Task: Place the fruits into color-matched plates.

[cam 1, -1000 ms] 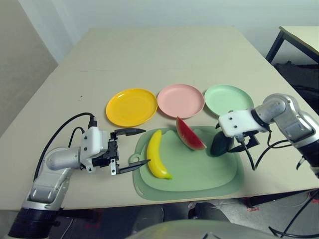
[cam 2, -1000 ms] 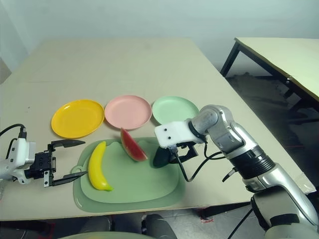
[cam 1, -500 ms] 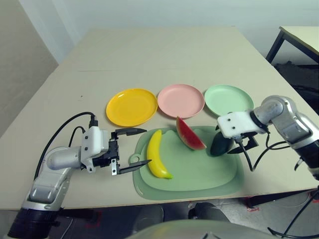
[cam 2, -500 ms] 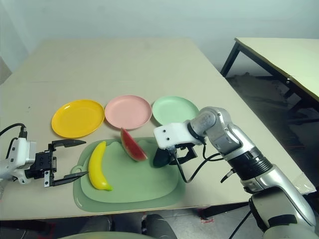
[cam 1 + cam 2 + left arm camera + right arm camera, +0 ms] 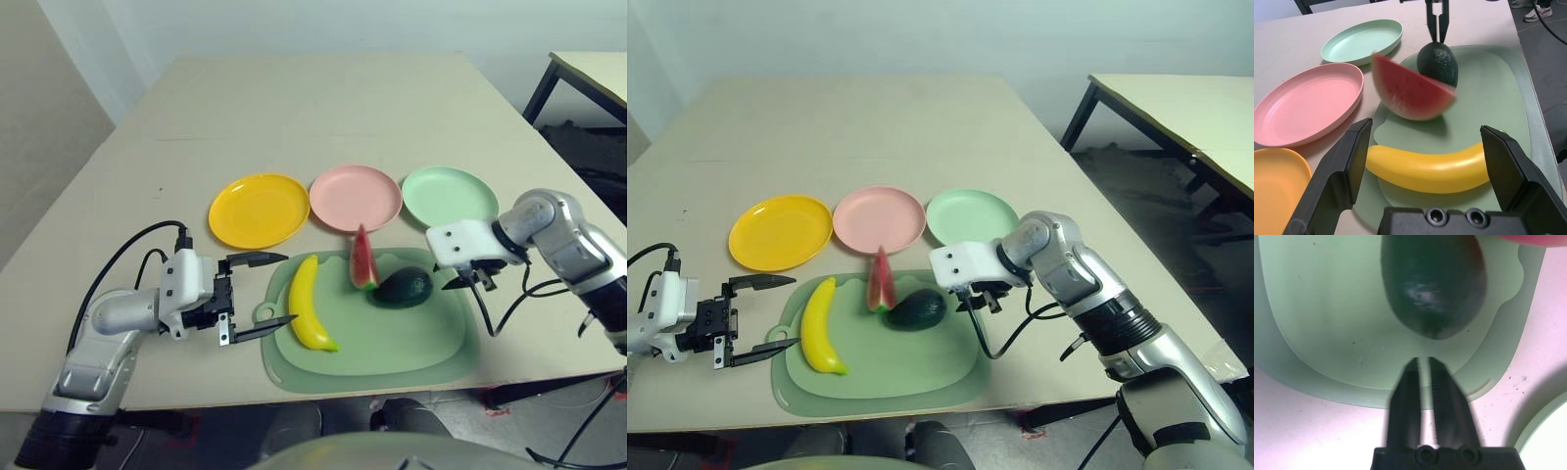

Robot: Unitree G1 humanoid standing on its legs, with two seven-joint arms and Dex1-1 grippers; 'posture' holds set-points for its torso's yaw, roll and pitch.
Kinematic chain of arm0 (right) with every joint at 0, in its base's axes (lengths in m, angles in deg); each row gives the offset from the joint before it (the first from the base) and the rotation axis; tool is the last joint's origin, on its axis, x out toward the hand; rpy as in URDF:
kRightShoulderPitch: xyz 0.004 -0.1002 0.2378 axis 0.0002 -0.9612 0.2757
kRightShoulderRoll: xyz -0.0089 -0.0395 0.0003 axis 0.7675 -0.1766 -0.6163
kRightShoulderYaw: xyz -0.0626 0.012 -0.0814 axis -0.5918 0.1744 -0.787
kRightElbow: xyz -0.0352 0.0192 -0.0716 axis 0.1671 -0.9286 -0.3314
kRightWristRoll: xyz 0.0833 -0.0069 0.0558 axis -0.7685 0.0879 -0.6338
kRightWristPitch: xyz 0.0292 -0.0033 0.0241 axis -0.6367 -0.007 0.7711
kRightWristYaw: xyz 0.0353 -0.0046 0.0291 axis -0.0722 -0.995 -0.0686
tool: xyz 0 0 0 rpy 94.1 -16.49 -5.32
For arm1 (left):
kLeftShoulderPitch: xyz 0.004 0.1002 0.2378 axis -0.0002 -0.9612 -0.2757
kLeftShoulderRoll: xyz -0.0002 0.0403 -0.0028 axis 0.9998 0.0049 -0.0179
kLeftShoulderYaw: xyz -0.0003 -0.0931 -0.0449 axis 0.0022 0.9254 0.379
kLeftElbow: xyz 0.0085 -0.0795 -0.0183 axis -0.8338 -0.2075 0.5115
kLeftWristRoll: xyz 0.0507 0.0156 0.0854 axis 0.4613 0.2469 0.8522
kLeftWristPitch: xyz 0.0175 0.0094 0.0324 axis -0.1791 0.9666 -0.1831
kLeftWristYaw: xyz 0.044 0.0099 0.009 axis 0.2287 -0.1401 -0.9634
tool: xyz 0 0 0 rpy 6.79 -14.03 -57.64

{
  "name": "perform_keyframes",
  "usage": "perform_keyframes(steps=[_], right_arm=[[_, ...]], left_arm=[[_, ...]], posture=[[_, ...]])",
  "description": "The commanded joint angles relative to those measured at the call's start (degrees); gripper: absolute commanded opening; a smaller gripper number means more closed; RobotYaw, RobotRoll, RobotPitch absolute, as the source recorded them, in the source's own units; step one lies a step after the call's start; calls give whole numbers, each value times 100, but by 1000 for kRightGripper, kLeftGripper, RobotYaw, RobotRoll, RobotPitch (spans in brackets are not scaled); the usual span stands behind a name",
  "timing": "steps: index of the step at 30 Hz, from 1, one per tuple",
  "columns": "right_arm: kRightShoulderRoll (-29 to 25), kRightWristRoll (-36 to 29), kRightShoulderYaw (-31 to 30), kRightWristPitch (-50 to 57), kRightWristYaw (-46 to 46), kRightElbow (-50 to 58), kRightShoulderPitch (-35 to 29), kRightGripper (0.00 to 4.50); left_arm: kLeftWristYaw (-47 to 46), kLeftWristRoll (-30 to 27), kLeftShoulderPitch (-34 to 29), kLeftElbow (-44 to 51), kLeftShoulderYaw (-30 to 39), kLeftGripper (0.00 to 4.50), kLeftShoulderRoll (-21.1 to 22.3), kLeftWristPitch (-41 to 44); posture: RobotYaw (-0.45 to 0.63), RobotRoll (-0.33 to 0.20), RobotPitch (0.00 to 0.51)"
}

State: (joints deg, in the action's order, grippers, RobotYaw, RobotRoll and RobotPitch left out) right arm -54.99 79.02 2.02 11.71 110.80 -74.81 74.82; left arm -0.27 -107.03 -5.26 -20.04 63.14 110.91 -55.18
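Yellow, pink and mint green plates sit in a row across the middle of the tan table (image 5: 323, 108): the yellow plate (image 5: 258, 210) on the left, the pink plate (image 5: 355, 197) in the centre, the mint green plate (image 5: 449, 196) on the right, all bare. Near of them lies a pale green cutting mat (image 5: 392, 343) holding all three fruits: the banana (image 5: 307, 304) on its left part, the watermelon wedge (image 5: 362, 260) standing on edge at its far middle, and the dark avocado (image 5: 403, 287) just right of the wedge. The right gripper (image 5: 1422, 377) hangs just right of the avocado over the mat's right edge, fingers closing but still slightly apart, holding nothing. The left gripper (image 5: 263, 297) rests left of the mat, pointing at the banana, fingers spread wide and holding nothing.
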Motion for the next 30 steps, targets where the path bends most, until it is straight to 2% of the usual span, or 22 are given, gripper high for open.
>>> perform_keyframes(steps=[1,6,9,14,19,20,30], right_arm=[[-16,-8,-47,34,59,93,-45,46],[-214,86,-18,-20,170,113,0,46],[-398,129,13,-6,277,186,64,597],[-526,27,150,138,434,554,319,2387],[-311,-230,192,541,422,1184,578,4218],[-250,-268,177,641,419,1303,634,4472],[74,-216,-137,1372,256,1939,632,4472]], left_arm=[[-10,63,-25,27,-14,4500,40,-6],[-10,86,-19,-14,-19,4500,30,-34],[3,91,-14,-47,-15,4500,32,-53],[15,105,1,-82,-31,4500,31,-68],[24,126,22,-107,-62,4500,7,-75],[31,127,35,-119,-66,4500,5,-73],[53,147,82,-183,-89,4500,-19,-94]], posture=[[134,0,0],[134,0,0],[131,0,0],[127,0,0],[123,0,0],[119,0,0],[122,0,0]])
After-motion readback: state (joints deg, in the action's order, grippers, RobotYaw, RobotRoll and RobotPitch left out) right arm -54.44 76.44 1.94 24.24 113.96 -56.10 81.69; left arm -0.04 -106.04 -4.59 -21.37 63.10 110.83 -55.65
